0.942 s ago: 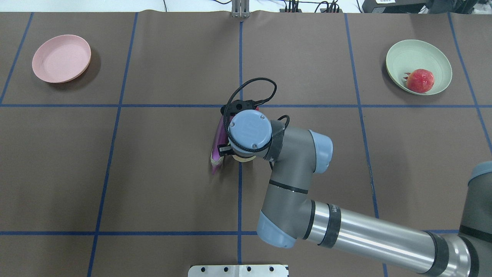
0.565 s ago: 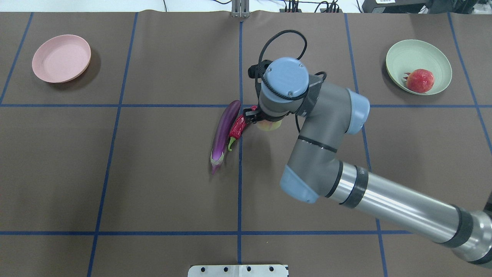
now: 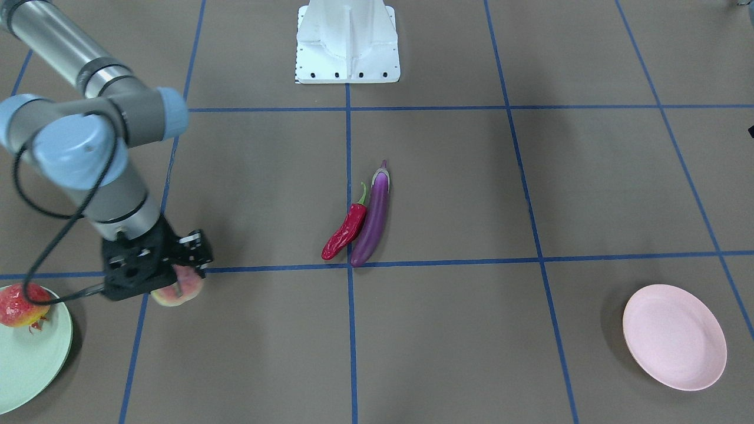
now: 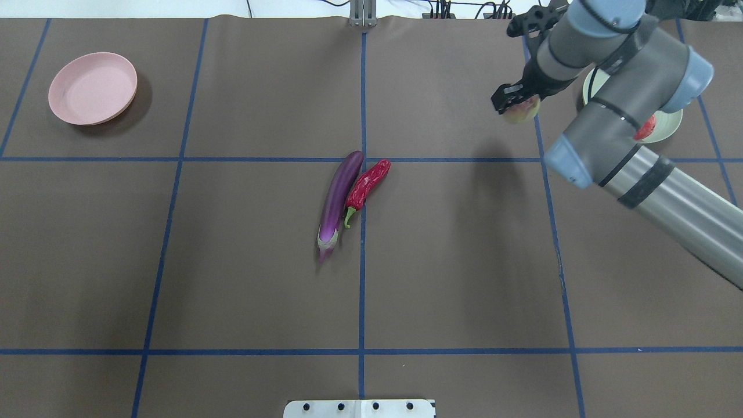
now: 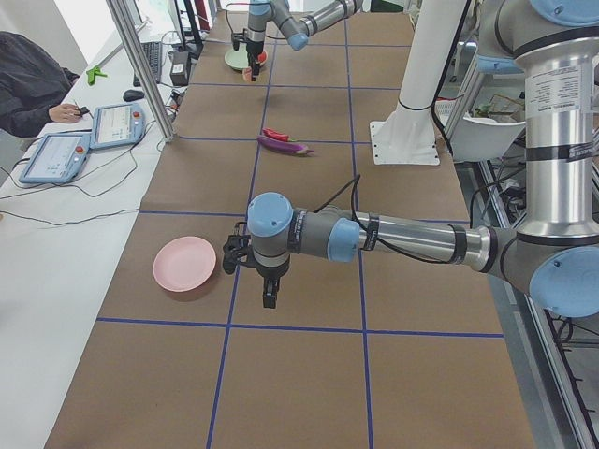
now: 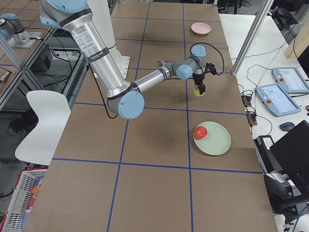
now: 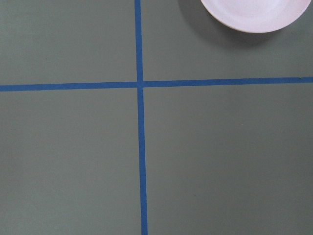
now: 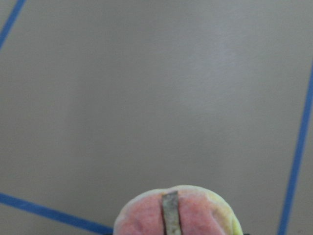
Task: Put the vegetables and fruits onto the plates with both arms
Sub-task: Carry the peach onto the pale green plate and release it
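Observation:
My right gripper [image 4: 518, 104] is shut on the pink-and-yellowish peach [image 3: 177, 288] and holds it above the table, just left of the mint green plate [image 3: 35, 359]. The peach fills the bottom of the right wrist view [image 8: 176, 213]. The pomegranate [image 3: 20, 305] lies on that plate. The purple eggplant [image 4: 338, 197] and the red chili pepper [image 4: 367, 181] lie side by side, touching, at the table's middle. The pink plate [image 4: 93, 88] is empty at the far left. My left gripper [image 5: 270, 290] hangs near the pink plate [image 5: 185, 264]; I cannot tell whether it is open or shut.
The white base pedestal [image 3: 347, 41] stands at the robot's edge of the table. Blue tape lines cross the brown mat. A side table with tablets [image 5: 56, 154] and a seated operator [image 5: 28, 84] lies beyond the far edge.
My right arm lifted the peach from beside the eggplant and chili and carried it up and to the right, towards the mint plate. The eggplant and chili stayed put.

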Robot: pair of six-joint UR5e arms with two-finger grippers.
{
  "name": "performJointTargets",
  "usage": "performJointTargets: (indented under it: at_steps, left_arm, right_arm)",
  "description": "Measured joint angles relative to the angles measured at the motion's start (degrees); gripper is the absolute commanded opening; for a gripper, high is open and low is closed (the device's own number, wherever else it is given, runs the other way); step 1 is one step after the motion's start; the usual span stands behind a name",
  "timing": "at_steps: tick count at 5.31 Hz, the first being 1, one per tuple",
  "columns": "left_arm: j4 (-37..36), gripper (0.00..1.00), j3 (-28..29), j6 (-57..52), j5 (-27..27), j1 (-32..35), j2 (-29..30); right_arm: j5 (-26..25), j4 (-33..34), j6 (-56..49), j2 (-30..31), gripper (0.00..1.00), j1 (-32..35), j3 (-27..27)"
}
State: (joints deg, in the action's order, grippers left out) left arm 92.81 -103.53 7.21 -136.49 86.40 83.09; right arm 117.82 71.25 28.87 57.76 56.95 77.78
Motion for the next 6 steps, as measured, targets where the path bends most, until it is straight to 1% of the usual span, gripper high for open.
performJointTargets:
  at_steps: [1, 2, 3, 4, 6]
  left_arm:
    - [0.00, 1.00, -0.01, 0.00, 0.00, 0.00, 0.00]
    - [0.00, 1.00, 0.02, 0.00, 0.00, 0.00, 0.01]
    - [0.00, 1.00, 0.10, 0.00, 0.00, 0.00, -0.01]
    - [0.00, 1.00, 0.12, 0.00, 0.00, 0.00, -0.03]
    - [0.00, 1.00, 0.13, -0.02, 0.00, 0.00, -0.04]
  right_arm:
    - [2.81, -8.10, -5.38, 0.47, 0.01, 4.64, -10.06]
    - [3.59, -12.83, -6.97, 0.62, 0.50, 7.28, -16.62]
    - [3.69, -14.12, -7.26, 0.70, 0.90, 9.16, -19.84]
    - [3.72, -14.45, -7.16, 0.67, 0.99, 10.31, -21.19]
    - [4.72, -14.35, -6.50, 1.64, 0.99, 13.19, -21.43]
